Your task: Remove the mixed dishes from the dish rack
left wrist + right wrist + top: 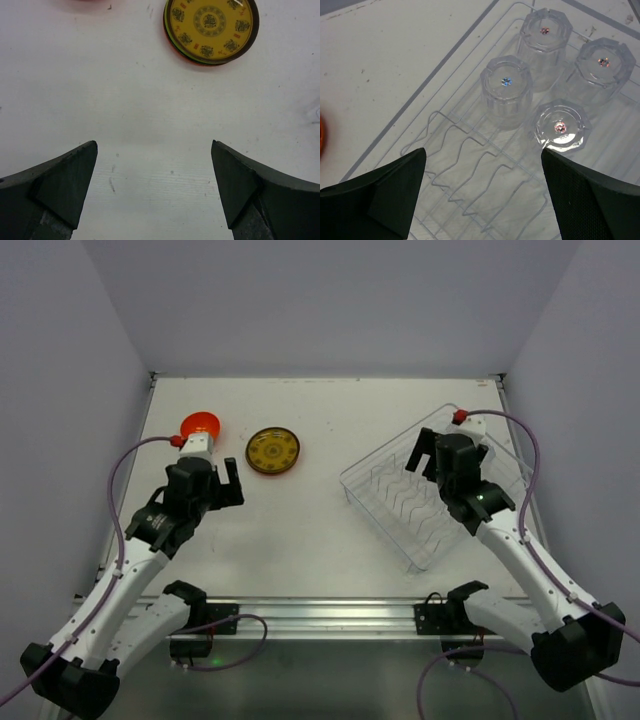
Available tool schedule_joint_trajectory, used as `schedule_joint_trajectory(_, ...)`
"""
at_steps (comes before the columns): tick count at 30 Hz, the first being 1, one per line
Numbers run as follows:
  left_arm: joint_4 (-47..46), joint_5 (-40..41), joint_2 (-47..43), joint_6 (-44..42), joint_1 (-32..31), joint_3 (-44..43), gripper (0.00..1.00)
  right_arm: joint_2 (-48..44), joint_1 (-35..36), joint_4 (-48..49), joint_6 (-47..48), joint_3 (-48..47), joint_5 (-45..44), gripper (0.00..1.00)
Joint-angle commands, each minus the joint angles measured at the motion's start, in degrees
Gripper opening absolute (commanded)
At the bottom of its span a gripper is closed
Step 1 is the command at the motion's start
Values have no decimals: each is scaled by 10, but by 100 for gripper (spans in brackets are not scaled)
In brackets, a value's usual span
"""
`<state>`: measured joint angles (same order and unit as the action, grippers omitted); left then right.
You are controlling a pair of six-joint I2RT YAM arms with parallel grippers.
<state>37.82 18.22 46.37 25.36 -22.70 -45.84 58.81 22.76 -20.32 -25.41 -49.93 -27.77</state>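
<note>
The left tool (233, 483) has its jaws spread wide and holds nothing; it hangs over bare white surface (320, 410), touching no dish. The right tool (425, 458) is spread just as wide and is also empty, poised above the dish rack (395, 515).

The dish rack is an open rack of thin wire, set at an angle on the right side of the surface. In the right wrist view four clear cups (506, 87) stand close together in one end of it, apparently bottom-up, beyond the rows of thin wire dividers. The divider rows themselves hold no dishes. The cups lie just ahead of the right tool's open jaws, not touched by either finger.

On the left side, outside the rack, a yellow patterned plate (272, 451) tops a small stack; green and orange rims show beneath it in the left wrist view. The stack lies ahead of the left tool and slightly to its right. An orange-red bowl (200, 424) sits near it, just beyond the left arm's wrist.
</note>
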Motion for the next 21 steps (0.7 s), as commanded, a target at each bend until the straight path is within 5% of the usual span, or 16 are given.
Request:
schedule_joint_trajectory(1, -57, -32, 2, -35, -1, -2, 100, -41, -1, -42, -45, -2, 11, 99)
schedule_joint_trajectory(3, -57, -47, 14, -34, -2, -1, 100, -35, -47, -38, -29, 5, -15, 99)
schedule_joint_trajectory(7, -47, -42, 24, -30, -2, -9, 100, 10, -144, -61, -7, -16, 76, 97)
schedule_joint_trajectory(21, -51, -42, 16, -25, -45, -4, 100, 168, -190, -84, 134, -74, 86, 99)
